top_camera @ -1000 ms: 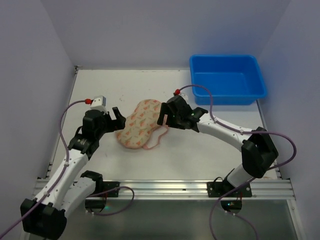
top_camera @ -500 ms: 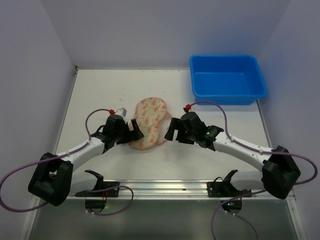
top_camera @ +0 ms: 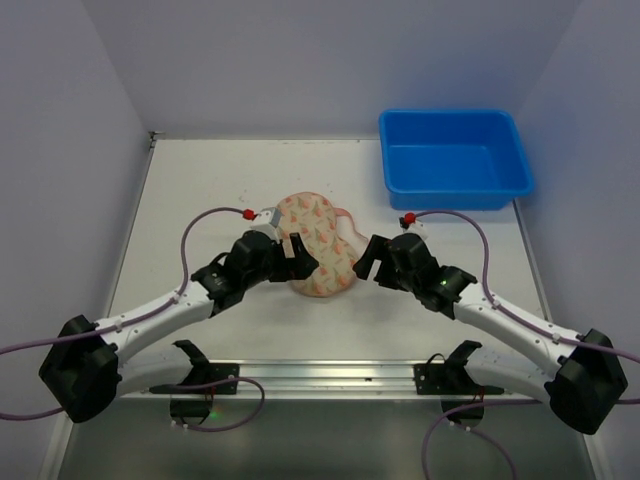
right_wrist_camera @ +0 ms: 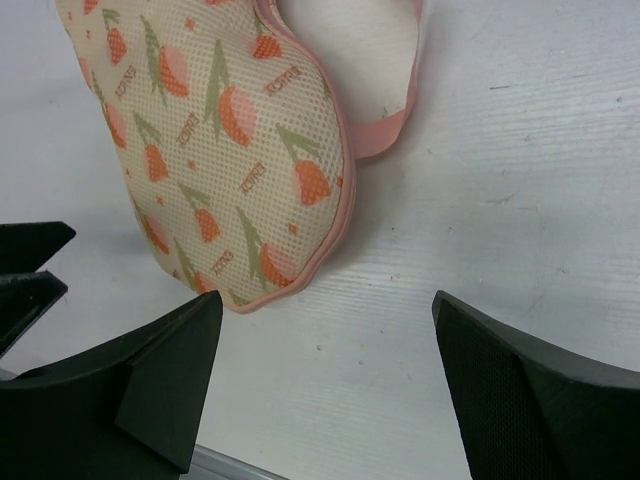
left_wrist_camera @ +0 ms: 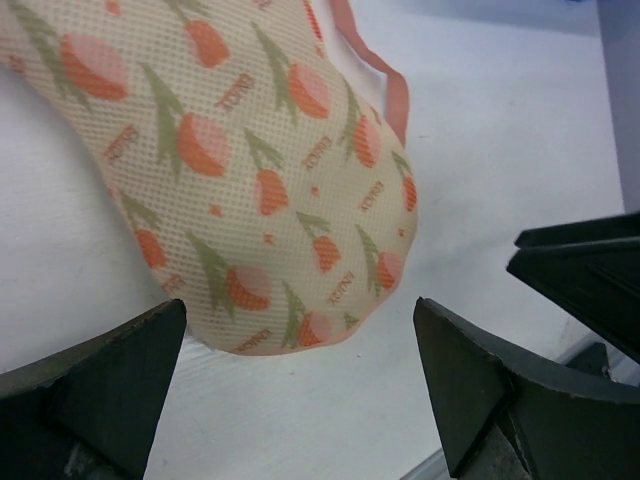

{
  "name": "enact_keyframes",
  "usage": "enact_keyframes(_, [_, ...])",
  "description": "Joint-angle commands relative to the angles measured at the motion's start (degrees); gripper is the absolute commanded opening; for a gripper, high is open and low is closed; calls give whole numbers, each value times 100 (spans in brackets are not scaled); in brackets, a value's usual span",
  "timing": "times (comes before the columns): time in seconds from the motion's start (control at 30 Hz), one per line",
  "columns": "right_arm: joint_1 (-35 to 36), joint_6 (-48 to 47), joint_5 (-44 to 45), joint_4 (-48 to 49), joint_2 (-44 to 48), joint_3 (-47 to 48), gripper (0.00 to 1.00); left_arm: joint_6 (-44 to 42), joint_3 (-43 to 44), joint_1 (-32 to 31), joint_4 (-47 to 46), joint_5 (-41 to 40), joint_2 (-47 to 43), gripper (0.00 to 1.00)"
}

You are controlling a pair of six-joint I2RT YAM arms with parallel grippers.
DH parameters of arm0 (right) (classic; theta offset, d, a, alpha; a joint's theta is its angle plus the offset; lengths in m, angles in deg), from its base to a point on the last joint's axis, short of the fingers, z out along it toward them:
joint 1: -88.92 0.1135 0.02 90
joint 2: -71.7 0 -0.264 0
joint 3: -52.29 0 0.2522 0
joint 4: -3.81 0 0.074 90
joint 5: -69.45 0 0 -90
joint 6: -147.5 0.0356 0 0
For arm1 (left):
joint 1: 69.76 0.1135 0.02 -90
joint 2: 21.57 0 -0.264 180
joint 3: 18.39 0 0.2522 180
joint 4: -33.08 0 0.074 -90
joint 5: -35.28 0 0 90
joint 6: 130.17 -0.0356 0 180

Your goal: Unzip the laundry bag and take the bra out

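The laundry bag (top_camera: 320,245) lies flat on the white table, a cream mesh pouch with orange and green print, pink trim and a pink strap (top_camera: 345,218) at its far right. My left gripper (top_camera: 298,260) is open at the bag's left edge. My right gripper (top_camera: 370,260) is open just right of it. In the left wrist view the bag (left_wrist_camera: 230,170) lies just ahead of the open gripper (left_wrist_camera: 300,390). In the right wrist view the bag (right_wrist_camera: 210,130) and strap (right_wrist_camera: 395,120) lie ahead and left of the open gripper (right_wrist_camera: 330,390). The bra is not in view.
A blue plastic tub (top_camera: 455,160) stands at the back right of the table (top_camera: 200,190). Side walls close in the left and right. A metal rail (top_camera: 330,375) runs along the near edge.
The bag has slid to the right and turned, so its strap now lies at the far right. Both arms have stretched low; the left gripper moved right and the right gripper moved right and nearer.
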Motion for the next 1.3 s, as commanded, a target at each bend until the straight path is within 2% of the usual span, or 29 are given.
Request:
enact_keyframes(0.0, [-32,-31,103,62,-68,47,87,25,92,93,275,-907,181,100])
enact_keyframes(0.1, [-32,-137,-47,185,-42,3,87,-45,-57,505,47,-672,349,100])
enact_keyframes(0.23, [-32,-356,-415,535,81,-155,87,-212,-513,1549,-1118,233,630,99])
enact_keyframes(0.27, [-41,-522,-687,772,142,-242,87,-265,-567,1683,-1601,792,770,99])
enact_keyframes(0.43, [-32,-761,-1067,1073,319,-445,87,-283,-673,1693,-2712,2033,1464,99])
enact_keyframes(0.53, [-32,-901,-1111,1125,459,-463,87,-231,-839,1693,-3125,2378,1808,98])
enact_keyframes(0.7, [-41,-1077,-1524,1362,696,-577,87,-151,-1340,1693,-3837,2450,2203,93])
enact_keyframes(0.8, [-32,-1165,-1744,1486,723,-621,87,-90,-1472,1693,-4311,2704,2554,83])
enact_keyframes(0.83, [-32,-1174,-1744,1512,723,-638,87,-46,-1516,1693,-4426,2835,2616,74])
enact_keyframes(0.87, [-32,-1191,-1735,1512,688,-639,87,50,-1543,1693,-4523,2863,2695,69])
enact_keyframes(0.9, [-32,-1209,-1744,1512,671,-647,87,86,-1604,1684,-4637,2863,2696,57])
enact_keyframes(0.97, [-23,-1253,-1823,1504,539,-630,87,182,-1648,1684,-4691,2863,2521,44])
enact_keyframes(1.0, [-6,-1271,-1936,1565,486,-630,88,235,-1666,1675,-4613,2802,2416,30])
enact_keyframes(1.13, [424,-1411,-1684,1688,179,-490,84,542,-1518,1579,-4033,2417,1792,9])
enact_keyframes(1.2, [723,-1490,-1560,1741,-92,-393,82,780,-1333,1430,-3325,2161,1414,2])
enact_keyframes(1.27, [942,-1543,-1411,1873,-287,-235,75,1051,-1000,1316,-2604,1722,1116,0])
